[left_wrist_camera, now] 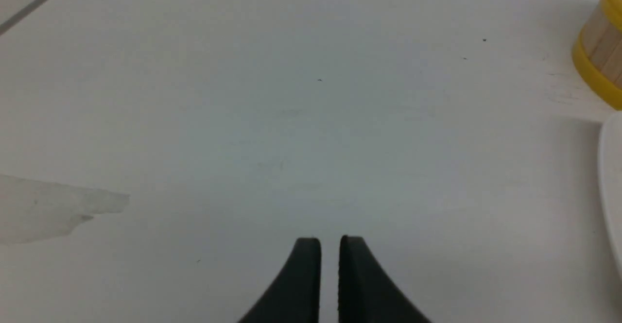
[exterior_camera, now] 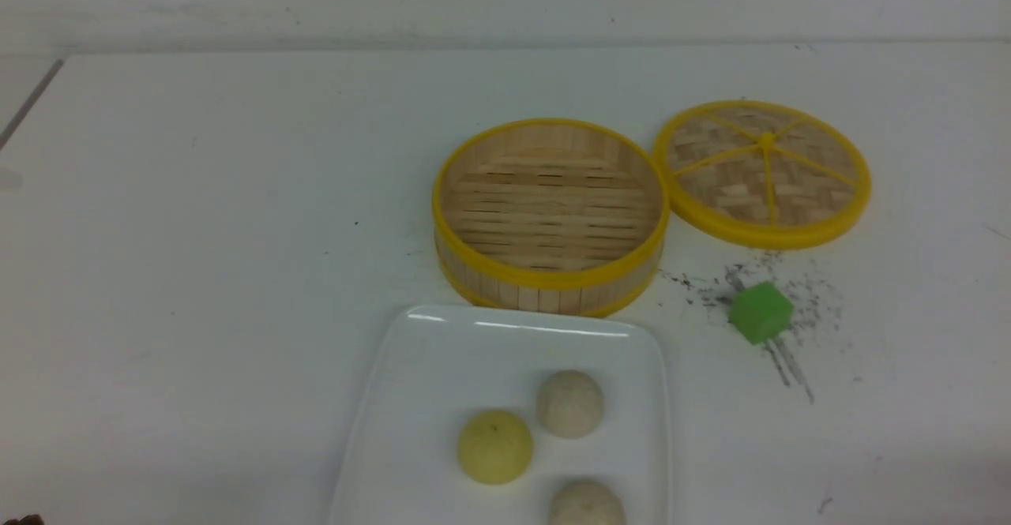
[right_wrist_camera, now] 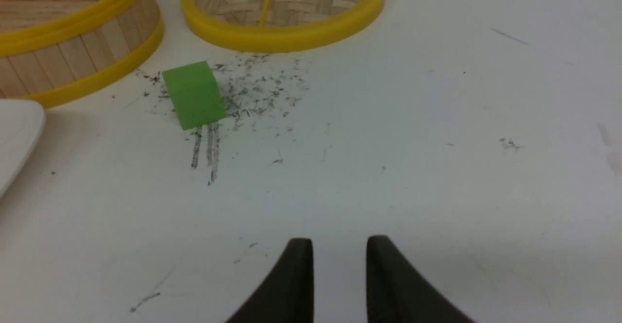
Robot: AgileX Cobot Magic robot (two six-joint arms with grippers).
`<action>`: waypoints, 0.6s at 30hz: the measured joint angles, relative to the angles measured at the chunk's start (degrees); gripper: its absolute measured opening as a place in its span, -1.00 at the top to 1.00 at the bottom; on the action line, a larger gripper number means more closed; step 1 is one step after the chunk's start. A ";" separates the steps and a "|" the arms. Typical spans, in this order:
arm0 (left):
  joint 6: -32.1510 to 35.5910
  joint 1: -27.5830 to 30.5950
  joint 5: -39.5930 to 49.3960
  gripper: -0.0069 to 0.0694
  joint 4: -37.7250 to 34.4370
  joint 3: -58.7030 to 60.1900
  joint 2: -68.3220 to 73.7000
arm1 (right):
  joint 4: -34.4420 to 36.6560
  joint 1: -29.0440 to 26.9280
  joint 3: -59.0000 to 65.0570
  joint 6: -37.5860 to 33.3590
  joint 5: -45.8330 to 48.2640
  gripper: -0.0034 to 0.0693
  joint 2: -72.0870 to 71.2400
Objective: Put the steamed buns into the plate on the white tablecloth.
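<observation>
Three steamed buns lie in the white rectangular plate (exterior_camera: 411, 399) at the front middle of the white tablecloth (exterior_camera: 197, 233): a pale yellow bun (exterior_camera: 495, 446), an off-white bun (exterior_camera: 569, 403) and a second off-white bun (exterior_camera: 587, 505) cut by the frame's lower edge. Neither gripper shows in the front view. My left gripper (left_wrist_camera: 329, 239) hangs over bare cloth with its fingers nearly together and empty; the plate's rim (left_wrist_camera: 613, 177) is off to one side. My right gripper (right_wrist_camera: 339, 239) is a little open and empty over smudged cloth, away from the plate's corner (right_wrist_camera: 14, 133).
The empty yellow-rimmed bamboo steamer (exterior_camera: 550, 209) stands just behind the plate, its lid (exterior_camera: 762, 171) lying flat to its right. A green cube (exterior_camera: 760, 312) sits among dark smudges right of the plate, and shows in the right wrist view (right_wrist_camera: 194, 94). A clear tape scrap (left_wrist_camera: 48, 206) lies on the cloth.
</observation>
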 joint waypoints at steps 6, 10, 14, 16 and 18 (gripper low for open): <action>0.04 -1.78 -0.02 0.58 -0.04 0.00 0.00 | 0.00 0.00 0.00 0.00 0.00 0.36 0.00; 0.04 -1.84 -0.07 0.57 -0.04 0.00 0.00 | 0.00 0.00 0.00 0.00 0.00 0.35 0.00; 0.04 -1.84 -0.07 0.56 -0.04 0.00 0.00 | 0.00 0.00 0.00 0.00 0.00 0.35 0.00; 0.04 -1.84 -0.07 0.55 -0.04 0.00 0.00 | 0.00 0.00 0.00 0.00 0.00 0.35 0.00; 0.04 -1.84 -0.07 0.55 -0.04 0.00 0.00 | 0.00 0.00 0.00 0.00 0.00 0.35 0.00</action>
